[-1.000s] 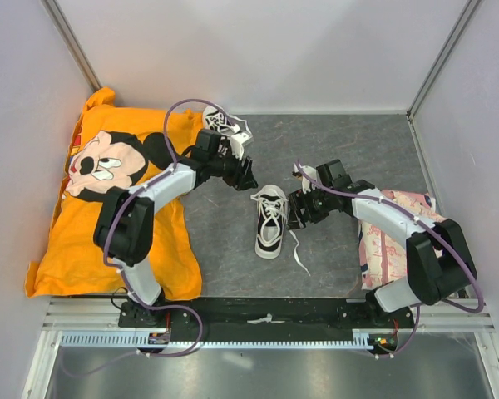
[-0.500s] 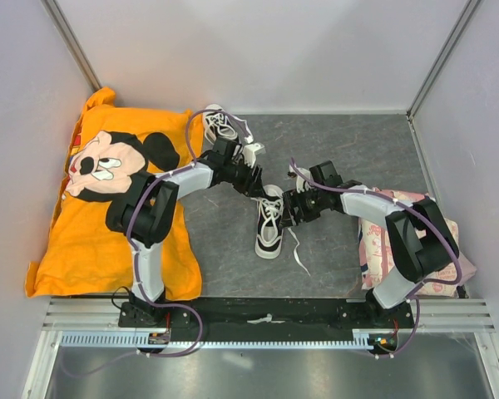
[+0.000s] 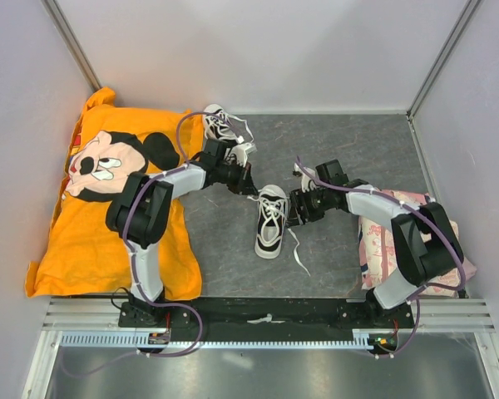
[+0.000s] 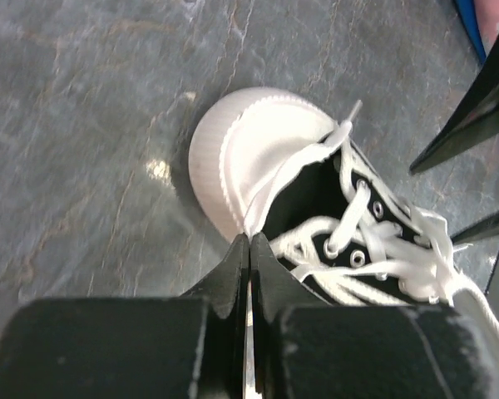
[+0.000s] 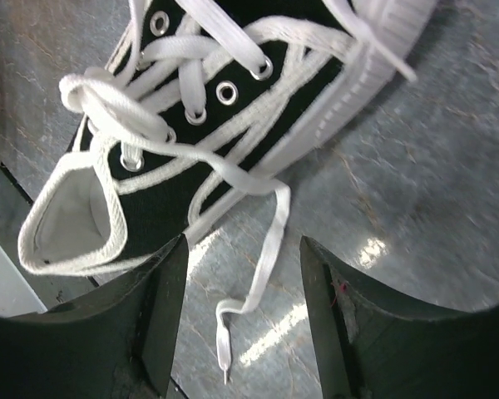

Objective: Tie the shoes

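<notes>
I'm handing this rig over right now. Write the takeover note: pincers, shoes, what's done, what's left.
Left pincer: shut at the near shoe's toe end, apparently pinching a lace strand that runs into its tips.
Right pincer: open, straddling the loose lace end that lies on the table beside that shoe.
Near shoe: upright mid-table between the arms, no bow.
Far shoe: at the back by the orange shirt, laces look loose.
Done: one strand held. Left: grip the second lace, tie, then the far shoe.
</notes>
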{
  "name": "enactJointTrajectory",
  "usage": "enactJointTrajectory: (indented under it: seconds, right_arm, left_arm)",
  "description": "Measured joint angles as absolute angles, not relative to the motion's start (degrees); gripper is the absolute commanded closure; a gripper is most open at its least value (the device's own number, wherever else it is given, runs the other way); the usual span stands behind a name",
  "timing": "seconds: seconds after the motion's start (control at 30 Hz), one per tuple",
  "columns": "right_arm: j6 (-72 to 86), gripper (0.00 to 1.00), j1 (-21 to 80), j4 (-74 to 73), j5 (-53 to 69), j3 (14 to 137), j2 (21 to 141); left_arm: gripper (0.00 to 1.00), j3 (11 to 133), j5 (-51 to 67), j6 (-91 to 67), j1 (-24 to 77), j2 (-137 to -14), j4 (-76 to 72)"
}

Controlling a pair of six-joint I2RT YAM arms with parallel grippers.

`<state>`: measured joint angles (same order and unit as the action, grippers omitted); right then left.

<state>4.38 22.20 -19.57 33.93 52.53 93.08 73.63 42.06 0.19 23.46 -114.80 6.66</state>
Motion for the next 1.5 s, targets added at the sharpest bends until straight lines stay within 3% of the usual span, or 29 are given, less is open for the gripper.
enactJointTrajectory:
  seconds: [0.43, 0.63, 0.73, 0.83, 1.07, 1.5]
  right_arm:
    - [2.37, 0.37, 25.39, -24.56, 23.27, 50.39, 87.94]
    - [1.52, 0.48, 30.83, -24.73, 17.12, 50.41, 90.78]
    - [1.3, 0.63, 31.0, -26.11, 15.09, 51.7, 92.88]
    - [0.05, 0.99, 30.87, -28.91, 14.0, 54.89, 95.74]
    - [-3.01, 1.0, 29.21, -35.77, 11.46, 58.28, 97.69]
    - [-8.62, 1.0, 25.23, -43.31, 5.54, 58.28, 87.39]
  left_arm:
    - [0.98, 67.26, 43.72, -1.63, 20.64, -107.68, 5.63]
    - [0.98, 64.55, 43.99, -2.83, 20.62, -105.21, 5.45]
    - [0.99, 63.22, 43.94, -3.57, 20.45, -103.7, 5.74]
    - [0.98, 62.65, 43.88, -3.88, 20.16, -102.3, 6.24]
    - [0.98, 60.12, 43.55, -4.1, 17.52, -96.6, 8.45]
    - [0.99, 56.82, 37.17, -2.17, 9.52, -90.8, 16.21]
